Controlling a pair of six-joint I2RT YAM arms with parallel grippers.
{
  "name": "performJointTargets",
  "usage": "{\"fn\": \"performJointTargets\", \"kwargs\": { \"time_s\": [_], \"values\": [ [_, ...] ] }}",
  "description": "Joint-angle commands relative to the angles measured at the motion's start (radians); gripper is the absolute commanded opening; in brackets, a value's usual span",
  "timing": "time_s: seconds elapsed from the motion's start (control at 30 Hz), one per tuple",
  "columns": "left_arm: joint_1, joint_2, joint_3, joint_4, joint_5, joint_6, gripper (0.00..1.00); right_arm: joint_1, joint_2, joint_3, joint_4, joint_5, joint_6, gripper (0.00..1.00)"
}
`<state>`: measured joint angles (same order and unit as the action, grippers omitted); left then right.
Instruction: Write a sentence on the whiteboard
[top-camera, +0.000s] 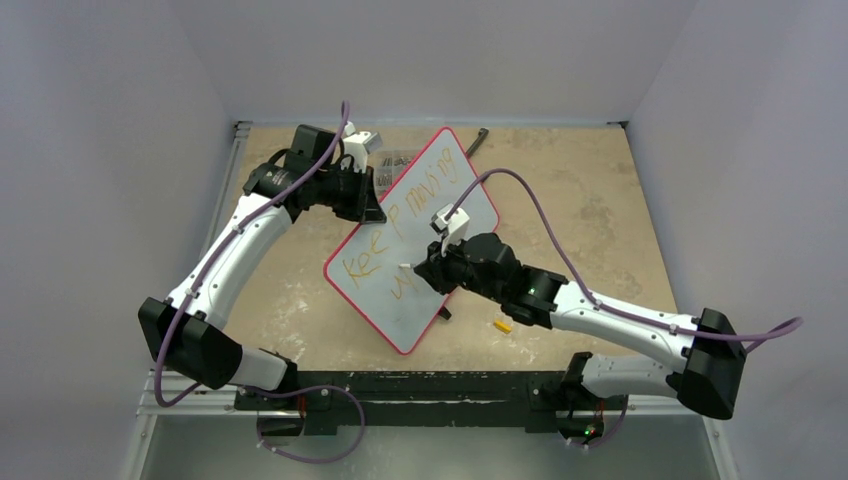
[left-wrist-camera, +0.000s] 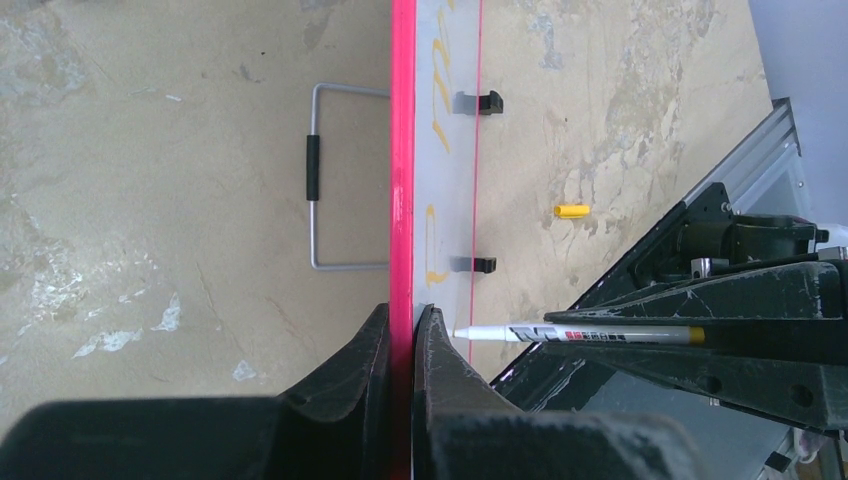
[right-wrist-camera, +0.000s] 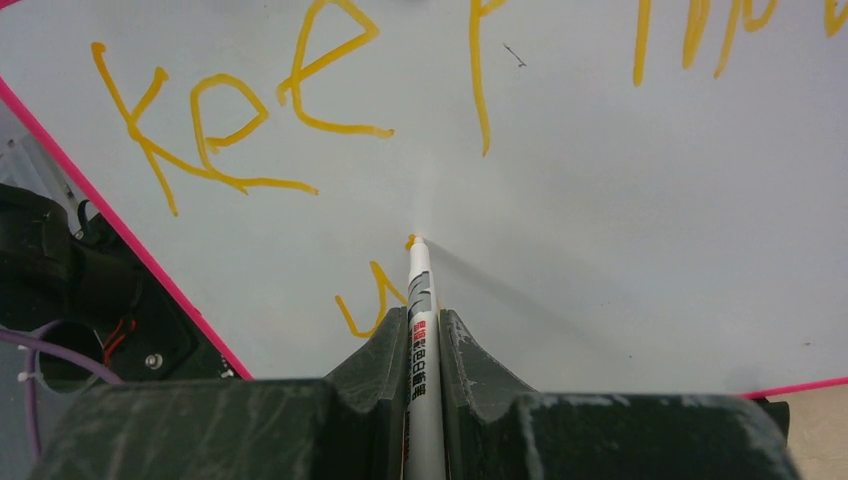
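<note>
The worktop (top-camera: 590, 200) is a beige, mottled, stone-look slab, closed in on three sides by plain pale grey walls (top-camera: 430, 50). A metal rail (top-camera: 450, 405) runs along its near edge.

The whiteboard (top-camera: 405, 320) sits diagonally across the middle of the worktop, between the two arms. The left gripper (left-wrist-camera: 405, 315) is clenched on the board's red frame at its far-left side, one finger on each face. From the left wrist the board is seen edge-on, with two small black feet (left-wrist-camera: 485, 100) sticking out past its lower edge.

The right gripper (right-wrist-camera: 425, 320) grasps a slim white marker pen (right-wrist-camera: 420, 285), and the orange tip touches the board. The sentence (right-wrist-camera: 340, 128) so far reads "Keep moving" on the upper line. Below it is a single "u", just left of the pen tip.

A small yellow cap (top-camera: 502, 325) lies on the worktop near the right arm. A wire handle with a black grip (left-wrist-camera: 314, 170) lies behind the board.
</note>
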<state>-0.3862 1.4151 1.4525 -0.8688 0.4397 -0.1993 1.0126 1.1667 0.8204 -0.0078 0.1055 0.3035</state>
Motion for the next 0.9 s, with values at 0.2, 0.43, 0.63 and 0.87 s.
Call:
{"fn": "performJointTargets", "kwargs": {
  "time_s": [0.2, 0.43, 0.63, 0.87],
  "values": [
    [0.001, -0.016, -0.002, 0.027, -0.135, 0.074, 0.00, -0.025, 0.021, 0.023, -0.002, 0.136, -0.053, 0.00],
    [0.001, -0.016, -0.001, 0.027, -0.138, 0.074, 0.00, -0.025, 0.008, -0.001, -0.039, 0.096, -0.047, 0.00],
    [0.001, -0.016, -0.001, 0.027, -0.137, 0.074, 0.00, -0.025, -0.021, -0.035, -0.043, 0.007, -0.034, 0.00],
    [0.001, -0.017, -0.001, 0.028, -0.141, 0.074, 0.00, -0.025, -0.021, -0.047, -0.035, -0.052, -0.050, 0.00]
  ]
}}
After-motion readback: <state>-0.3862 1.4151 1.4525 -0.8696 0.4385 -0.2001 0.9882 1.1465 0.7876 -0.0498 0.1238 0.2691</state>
